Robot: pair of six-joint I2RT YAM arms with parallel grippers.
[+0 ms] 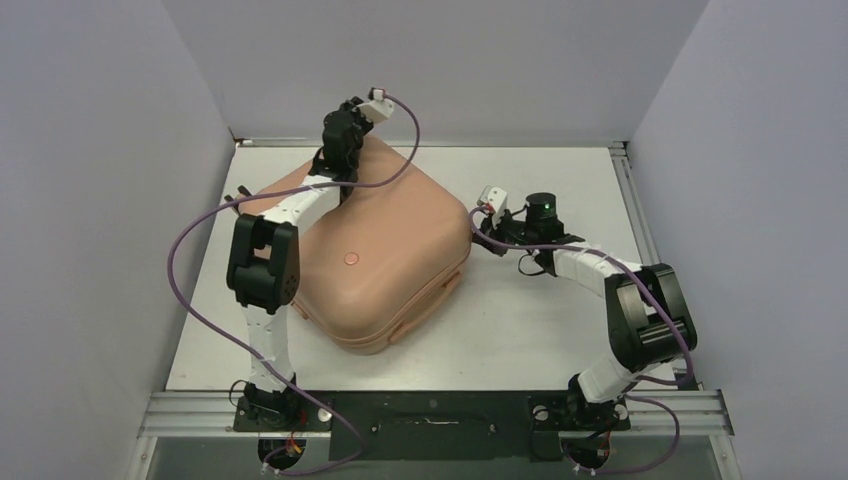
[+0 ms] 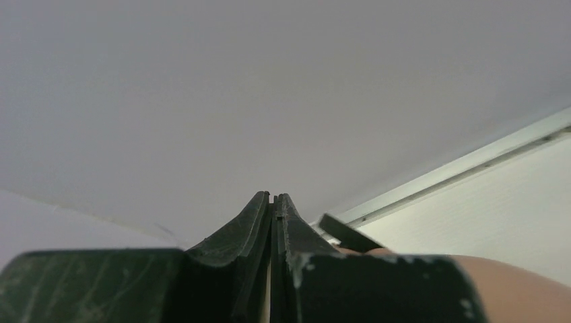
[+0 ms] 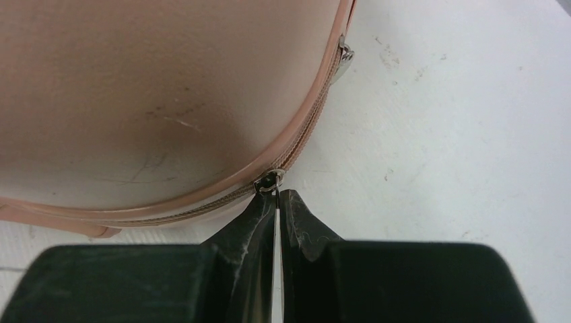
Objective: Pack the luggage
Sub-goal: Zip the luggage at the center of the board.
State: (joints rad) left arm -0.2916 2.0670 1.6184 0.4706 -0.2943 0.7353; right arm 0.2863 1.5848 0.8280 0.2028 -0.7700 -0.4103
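So, the luggage (image 1: pixel 400 230) lies flat and closed on the table (image 1: pixel 540 330), left of centre, one corner toward the arm bases. The hard pink shell looks stiff, smooth and slippery, and far too wide for these jaws, so I wouldn't grab the body. It's probably light enough to skid if tugged hard.

The best holds are the small bits on the seam. The right gripper (image 3: pixel 276 195) is pinched tight on the metal zipper pull (image 3: pixel 269 180) at the right-hand side. The tab is tiny and could slip out. A second slider (image 3: pixel 343 57) sits further along the same zip.

The logo dot (image 1: pixel 350 258) on the lid is plain, with no lettering I can read and no labels anywhere.

At the far edge, the left gripper (image 2: pixel 275 197) is closed with nothing visible between its fingers. It sits over the shell's back edge and points at the wall (image 2: pixel 202 101).
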